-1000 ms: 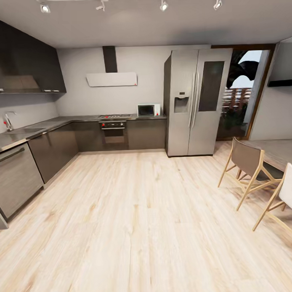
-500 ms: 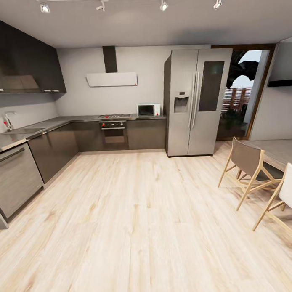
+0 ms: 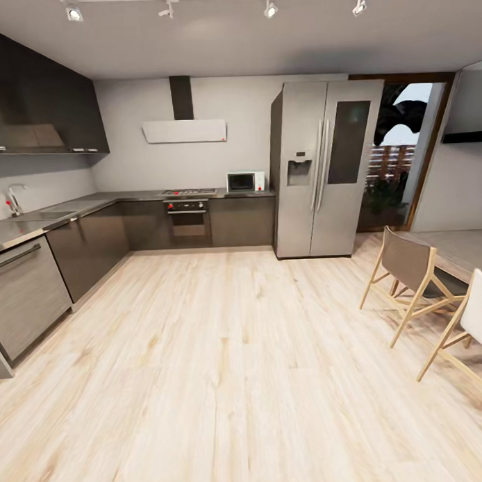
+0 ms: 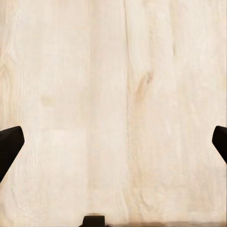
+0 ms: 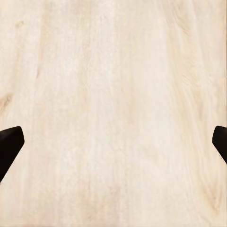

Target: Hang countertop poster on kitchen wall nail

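Observation:
The grey kitchen countertop (image 3: 94, 202) runs along the left wall and across the back wall, over dark cabinet fronts. The poster is out of view, and I make out no nail on the light-grey wall (image 3: 137, 165). In the left wrist view my left gripper (image 4: 113, 142) is open, its dark fingertips (image 4: 10, 144) far apart over bare pale wood floor. In the right wrist view my right gripper (image 5: 113, 142) is open the same way, fingertips (image 5: 9, 142) wide apart above the floor. Nothing sits between either pair of fingers.
A steel fridge (image 3: 322, 169) stands at the back right beside a doorway (image 3: 398, 159). An oven (image 3: 189, 218), a microwave (image 3: 244, 181) and a faucet (image 3: 14, 200) line the counters. Two wooden chairs (image 3: 409, 270) and a table (image 3: 464, 250) stand at the right. Wood floor (image 3: 231, 366) stretches ahead.

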Controlling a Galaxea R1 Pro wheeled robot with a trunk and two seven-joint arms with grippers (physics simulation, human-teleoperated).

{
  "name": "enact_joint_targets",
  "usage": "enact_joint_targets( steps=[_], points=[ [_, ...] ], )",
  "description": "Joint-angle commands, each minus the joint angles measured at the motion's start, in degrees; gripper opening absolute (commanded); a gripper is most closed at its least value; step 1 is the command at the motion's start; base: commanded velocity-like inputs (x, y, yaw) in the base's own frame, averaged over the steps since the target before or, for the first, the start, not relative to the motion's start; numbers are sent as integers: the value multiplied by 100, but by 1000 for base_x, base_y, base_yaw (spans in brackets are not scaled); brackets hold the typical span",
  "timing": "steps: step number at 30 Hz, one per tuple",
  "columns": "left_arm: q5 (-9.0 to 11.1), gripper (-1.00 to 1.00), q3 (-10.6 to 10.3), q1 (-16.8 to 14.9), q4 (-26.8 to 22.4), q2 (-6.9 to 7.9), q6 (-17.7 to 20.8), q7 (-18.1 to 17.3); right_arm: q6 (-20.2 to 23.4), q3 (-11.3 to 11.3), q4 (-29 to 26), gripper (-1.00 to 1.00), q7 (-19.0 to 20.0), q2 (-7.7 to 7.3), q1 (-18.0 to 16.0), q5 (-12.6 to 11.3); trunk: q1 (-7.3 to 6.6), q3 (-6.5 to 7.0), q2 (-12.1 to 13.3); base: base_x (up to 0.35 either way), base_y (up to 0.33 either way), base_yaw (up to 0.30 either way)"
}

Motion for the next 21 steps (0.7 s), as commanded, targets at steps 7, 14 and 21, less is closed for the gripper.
enact_joint_targets(
  steps=[7,14,21],
  points=[
    [12,100,22,2,76,179,-8,-6,-42,24,-56,100,-7,-39,53,12,0,-5,-3,0,0,58],
    [13,100,27,2,94,182,-3,4,-53,22,-55,100,-42,-37,55,11,0,-5,-3,0,0,283],
    [14,100,30,2,92,182,-3,3,-54,21,-55,100,-44,-37,55,11,0,-5,-3,0,0,293]
  ],
)
